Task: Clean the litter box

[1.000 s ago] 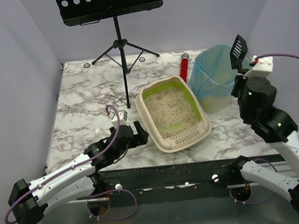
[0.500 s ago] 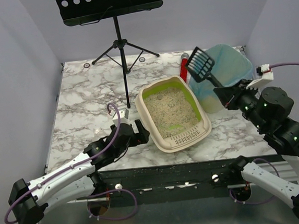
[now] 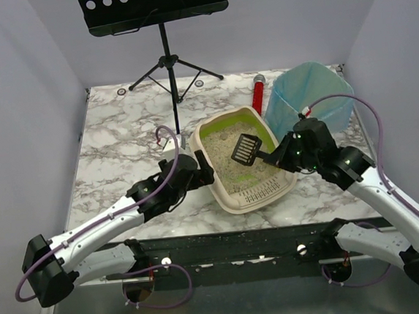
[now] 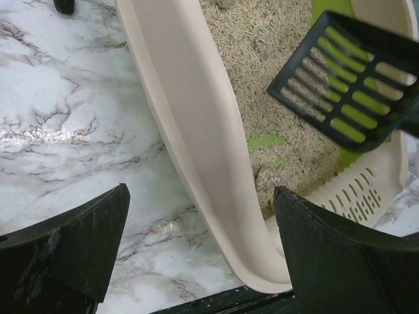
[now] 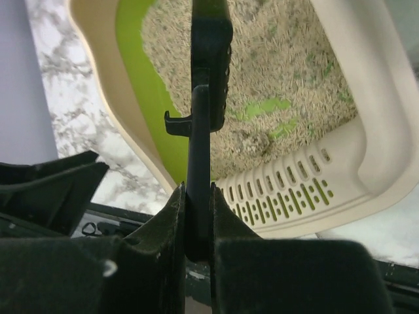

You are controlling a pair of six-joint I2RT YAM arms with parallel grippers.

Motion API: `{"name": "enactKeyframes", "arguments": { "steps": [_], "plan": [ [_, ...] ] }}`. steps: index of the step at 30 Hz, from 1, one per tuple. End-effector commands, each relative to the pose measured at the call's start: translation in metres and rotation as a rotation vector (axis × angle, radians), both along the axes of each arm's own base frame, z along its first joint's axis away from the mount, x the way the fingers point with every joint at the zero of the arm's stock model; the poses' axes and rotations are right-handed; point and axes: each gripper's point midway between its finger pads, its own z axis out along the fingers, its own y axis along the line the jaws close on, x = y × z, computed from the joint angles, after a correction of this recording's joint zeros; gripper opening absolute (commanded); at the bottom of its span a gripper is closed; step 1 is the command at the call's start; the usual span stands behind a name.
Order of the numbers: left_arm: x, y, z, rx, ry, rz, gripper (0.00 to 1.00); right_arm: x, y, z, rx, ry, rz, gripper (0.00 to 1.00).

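Observation:
The beige litter box point(image 3: 224, 194) with its lime-green inner rim and tan granules sits mid-table, slotted grille point(image 3: 264, 192) toward me. My right gripper point(image 3: 279, 155) is shut on the handle of a black slotted scoop point(image 3: 244, 149), whose head hovers over the granules. In the right wrist view the scoop point(image 5: 210, 59) shows edge-on, its handle pinched in my right gripper point(image 5: 198, 190). My left gripper point(image 3: 199, 169) is open and straddles the box's left wall point(image 4: 196, 124). In the left wrist view one finger point(image 4: 98, 229) is outside the wall and the other on the inside.
A bin lined with a blue bag point(image 3: 308, 97) stands behind and to the right of the box. Between the two lies a red tube point(image 3: 258, 94). A black music stand point(image 3: 166, 58) rises at the back. The table's front edge runs just below the box.
My right arm swung the scoop from over the blue-lined bin down and left over the litter. My left gripper moved forward and right, up to the box's left wall.

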Motion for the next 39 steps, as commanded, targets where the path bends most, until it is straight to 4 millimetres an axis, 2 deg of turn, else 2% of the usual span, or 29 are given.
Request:
{"name": "enactKeyframes", "arguments": {
  "steps": [1, 2, 5, 6, 11, 12, 13, 14, 16, 19, 21, 22, 23, 25, 30, 35, 39],
  "plan": [
    [0.016, 0.002, 0.003, 0.038, 0.006, 0.062, 0.99, -0.011, -0.004, -0.019, -0.093, 0.102, -0.108, 0.01],
    [0.019, 0.001, 0.004, 0.039, 0.006, 0.066, 0.99, -0.004, -0.014, -0.024, -0.144, 0.111, -0.216, 0.01],
    [0.026, -0.006, 0.007, 0.044, 0.0, 0.059, 0.99, -0.009, -0.025, -0.025, -0.205, 0.164, -0.32, 0.01],
    [0.029, -0.009, 0.011, 0.039, -0.004, 0.058, 0.99, -0.009, -0.026, -0.032, -0.236, 0.199, -0.335, 0.01],
    [0.036, -0.015, 0.006, 0.046, 0.019, 0.055, 0.99, 0.0, 0.003, -0.048, -0.222, 0.262, -0.273, 0.01],
    [0.037, -0.016, 0.007, 0.04, 0.018, 0.054, 0.99, 0.002, 0.005, -0.05, -0.221, 0.271, -0.293, 0.01],
    [0.039, -0.018, 0.008, 0.03, 0.016, 0.054, 0.99, 0.002, 0.001, -0.06, -0.262, 0.308, -0.33, 0.01],
    [0.04, -0.018, 0.007, 0.029, 0.018, 0.055, 0.99, 0.009, -0.001, -0.056, -0.242, 0.315, -0.417, 0.01],
    [0.042, -0.019, 0.009, 0.024, 0.017, 0.054, 0.99, 0.008, -0.005, -0.059, -0.281, 0.353, -0.466, 0.01],
    [0.043, -0.018, 0.01, 0.025, 0.012, 0.057, 0.99, 0.02, 0.01, -0.07, -0.299, 0.37, -0.443, 0.01],
    [0.046, -0.016, 0.009, 0.026, 0.011, 0.066, 0.99, 0.021, 0.024, -0.085, -0.304, 0.402, -0.367, 0.01],
    [0.047, -0.016, 0.008, 0.029, 0.012, 0.066, 0.99, 0.03, 0.036, -0.085, -0.266, 0.374, -0.337, 0.01],
    [0.049, -0.015, 0.009, 0.026, 0.012, 0.073, 0.99, 0.03, 0.042, -0.089, -0.258, 0.381, -0.299, 0.01],
    [0.049, -0.016, 0.006, 0.032, 0.018, 0.066, 0.99, 0.035, 0.049, -0.097, -0.243, 0.374, -0.283, 0.01],
    [0.052, -0.017, 0.002, 0.021, 0.023, 0.056, 0.99, 0.037, 0.039, -0.112, -0.254, 0.389, -0.34, 0.01],
    [0.057, -0.024, 0.001, 0.005, 0.019, 0.04, 0.99, 0.049, 0.044, -0.126, -0.201, 0.338, -0.33, 0.01],
    [0.062, -0.026, -0.004, 0.001, 0.028, 0.04, 0.99, 0.064, 0.049, -0.128, -0.187, 0.256, -0.303, 0.01]
  ]
}}
